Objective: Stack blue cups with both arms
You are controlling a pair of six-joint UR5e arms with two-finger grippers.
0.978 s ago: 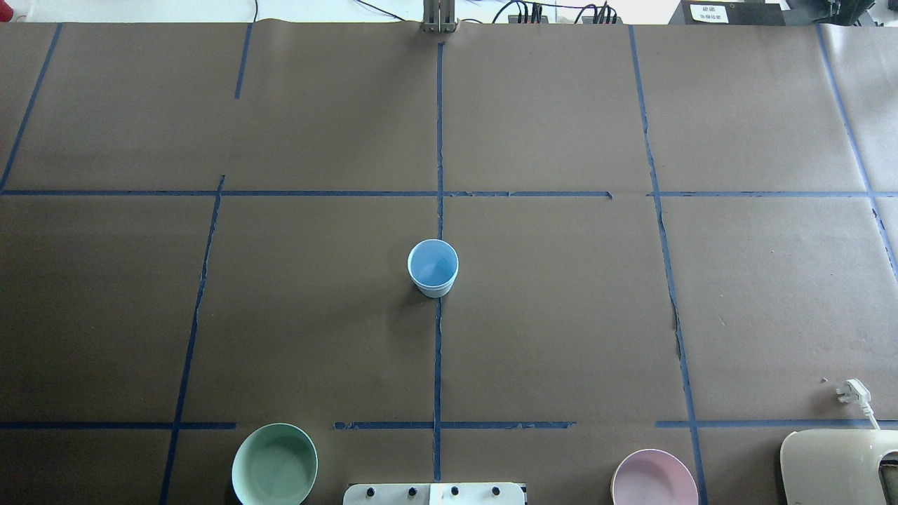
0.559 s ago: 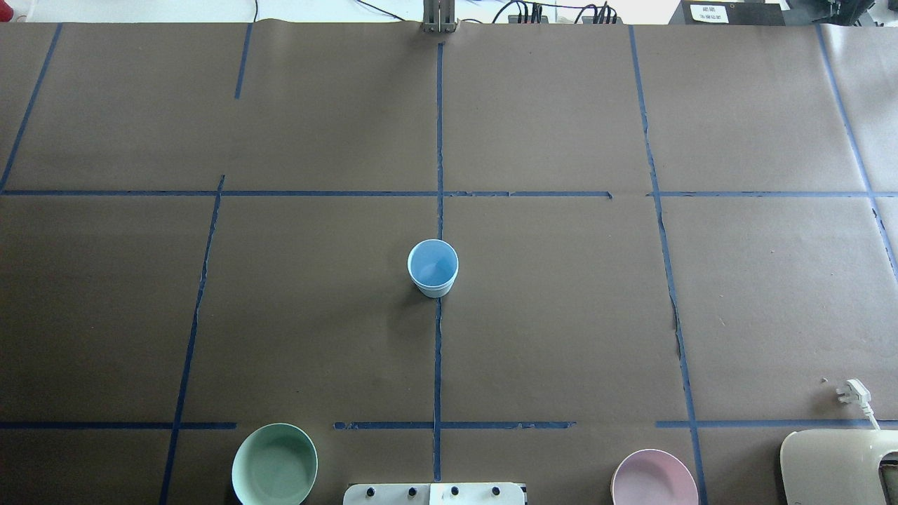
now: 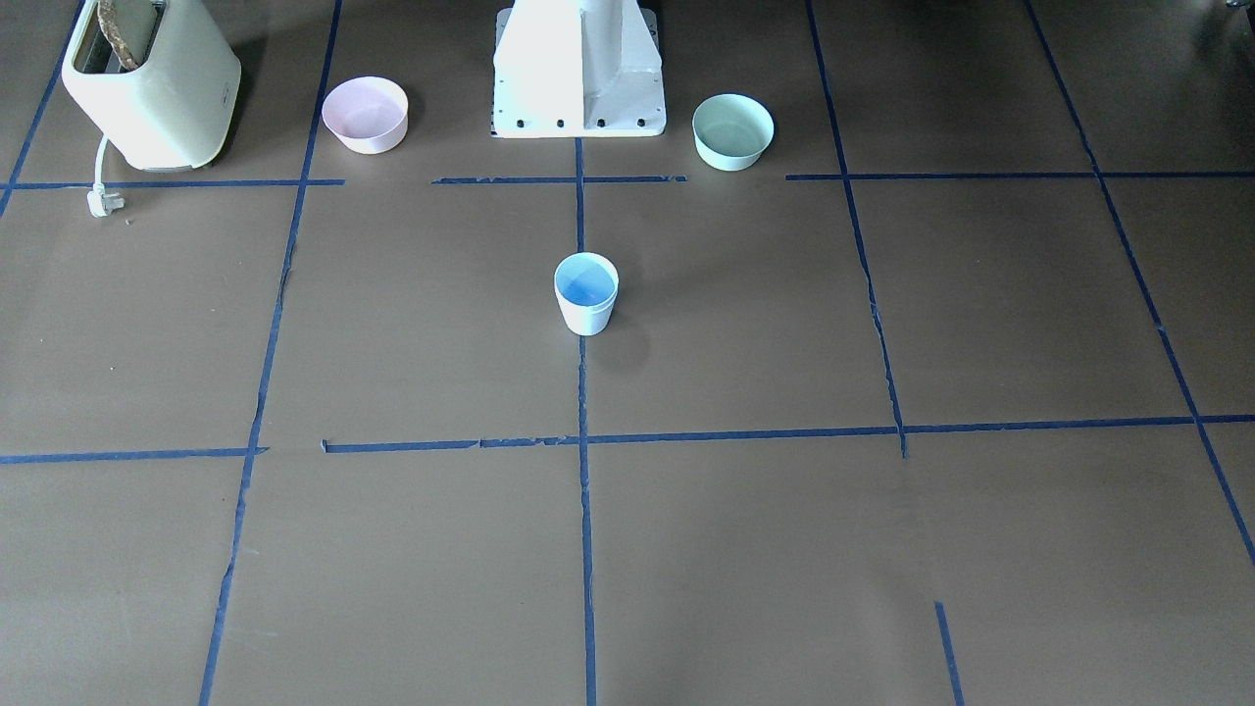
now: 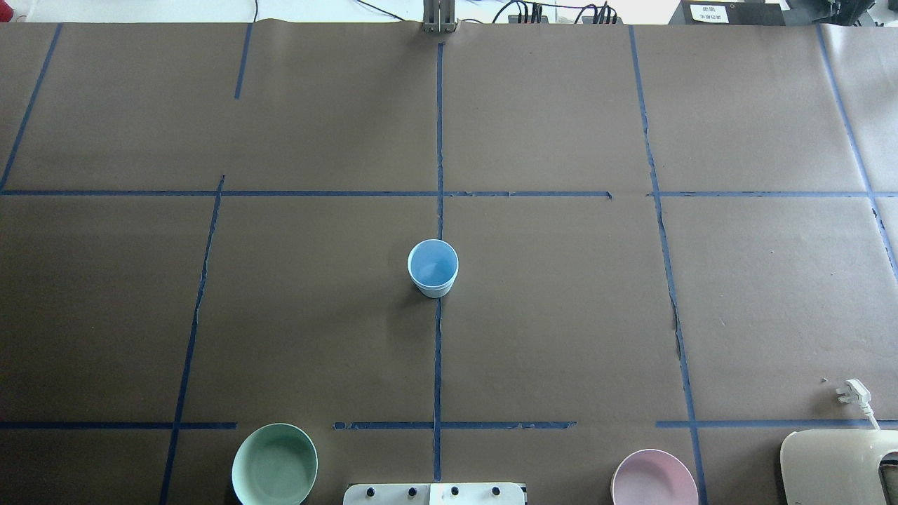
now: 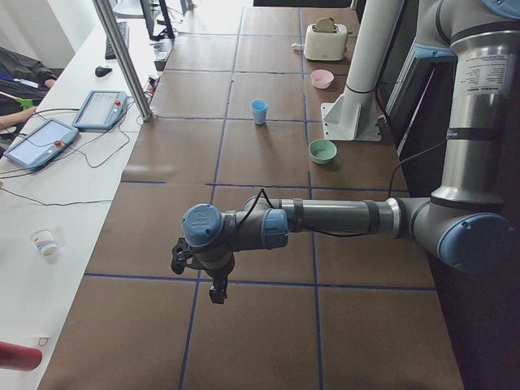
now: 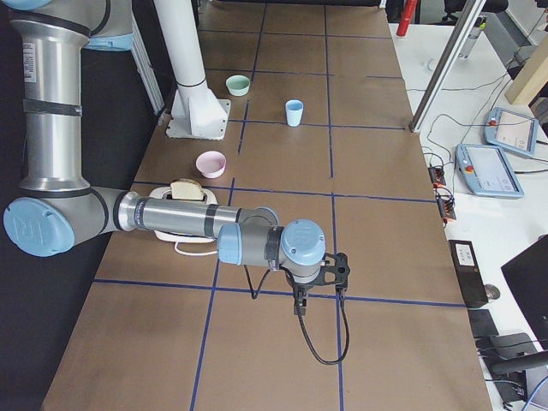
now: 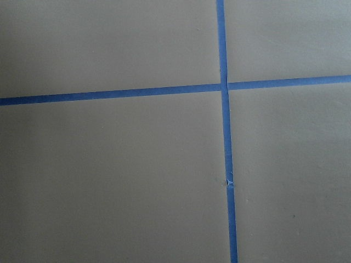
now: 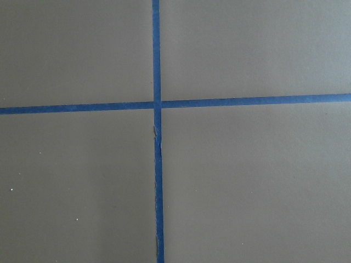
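Observation:
One pale-blue cup (image 4: 433,268) stands upright on the centre tape line, with no gripper near it. It also shows in the front view (image 3: 586,292) and both side views (image 5: 259,110) (image 6: 294,112). Only one cup shape shows; I cannot tell whether a second is nested in it. The left gripper (image 5: 195,264) hangs over the table's left end, far from the cup; I cannot tell if it is open or shut. The right gripper (image 6: 321,278) hangs over the right end, likewise unreadable. Both wrist views show only brown paper and blue tape.
A mint-green bowl (image 4: 274,464) and a pink bowl (image 4: 654,478) sit near the white pedestal (image 3: 578,74). A cream toaster (image 3: 147,83) with bread and a loose plug (image 4: 852,393) stands at the robot's right. Blue tape lines grid the table.

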